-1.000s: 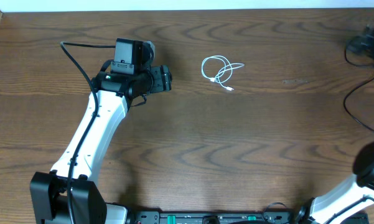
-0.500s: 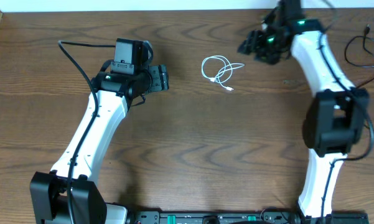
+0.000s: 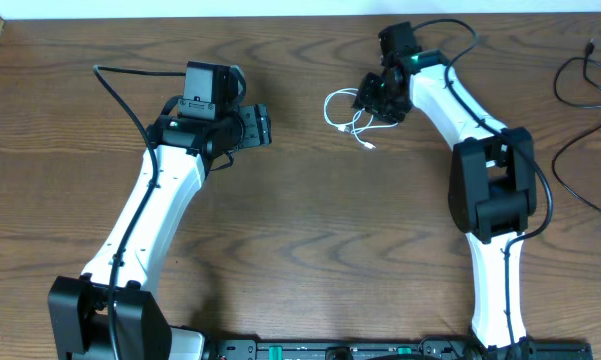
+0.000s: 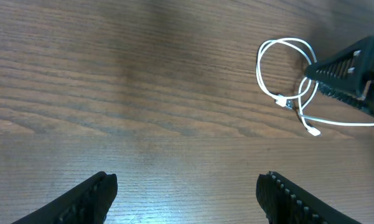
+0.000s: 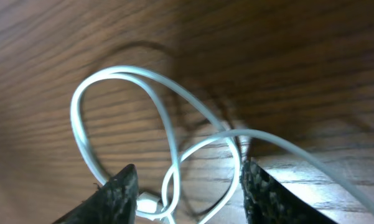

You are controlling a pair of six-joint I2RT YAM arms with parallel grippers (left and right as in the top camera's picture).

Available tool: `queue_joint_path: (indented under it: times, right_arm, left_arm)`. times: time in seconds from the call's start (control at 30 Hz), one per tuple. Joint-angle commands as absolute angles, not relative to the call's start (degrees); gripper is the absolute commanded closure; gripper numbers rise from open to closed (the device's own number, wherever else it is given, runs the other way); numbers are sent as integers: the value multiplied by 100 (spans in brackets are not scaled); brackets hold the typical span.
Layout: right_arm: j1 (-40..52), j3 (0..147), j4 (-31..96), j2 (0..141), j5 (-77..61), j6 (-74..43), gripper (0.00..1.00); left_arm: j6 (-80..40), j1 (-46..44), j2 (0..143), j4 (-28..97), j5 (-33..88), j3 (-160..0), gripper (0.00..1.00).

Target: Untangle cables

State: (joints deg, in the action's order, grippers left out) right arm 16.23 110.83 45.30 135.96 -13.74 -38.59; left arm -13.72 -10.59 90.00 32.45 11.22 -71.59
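Wooden tabletop (image 3: pixel 310 220) beneath right tool (image 5: pixel 187 186), half open, low over white cable (image 5: pixel 121 72).

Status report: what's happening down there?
Left fingers open, well clear of the cable. Right fingers open, straddling the white cable loops. Nothing in the way.

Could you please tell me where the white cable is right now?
In the overhead view, the white cable lies coiled on the far middle of the table, between the two hands: the open right hand is over its right edge, the left hand farther off.
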Motion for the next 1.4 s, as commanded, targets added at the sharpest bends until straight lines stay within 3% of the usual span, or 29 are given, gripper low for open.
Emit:
queue_joint_path:
  times: [0.0, 0.17, 0.37, 0.53, 0.7, 1.0, 1.23, 1.37]
  right_arm:
    - [1903, 11074, 4560, 13762, -650, -3756, 56]
    - [2078, 11074, 4565, 13963, -469, -3614, 66]
    - [2110, 11074, 4703, 13983, -272, -3376, 99]
    - [1881, 11111, 4764, 13600, -987, -2585, 99]
    - [1317, 11111, 4941, 12324, -2049, -1785, 99]
    - [-838, 11111, 6486, 9913, -2091, -1404, 99]
    - [-2742, 11109, 7059, 9441, -2344, -1107, 99]
    - [-2652, 11074, 7365, 9546, -2499, -545, 99]
  left_arm:
    - [-1378, -1035, 8986, 3258, 1039, -7148, 23]
    - [-1378, -1035, 8986, 3297, 1039, -7148, 24]
    - [-1380, -1035, 8986, 3341, 1039, -7148, 23]
    - [-1380, -1035, 8986, 3341, 1039, -7148, 23]
    - [-1380, -1035, 8986, 3341, 1039, -7148, 23]
    - [-1380, -1035, 8986, 3341, 1041, -7148, 23]
    - [-1380, -1035, 8986, 3341, 1041, -7148, 23]
    - [-1380, -1035, 8986, 3339, 1041, -7148, 23]
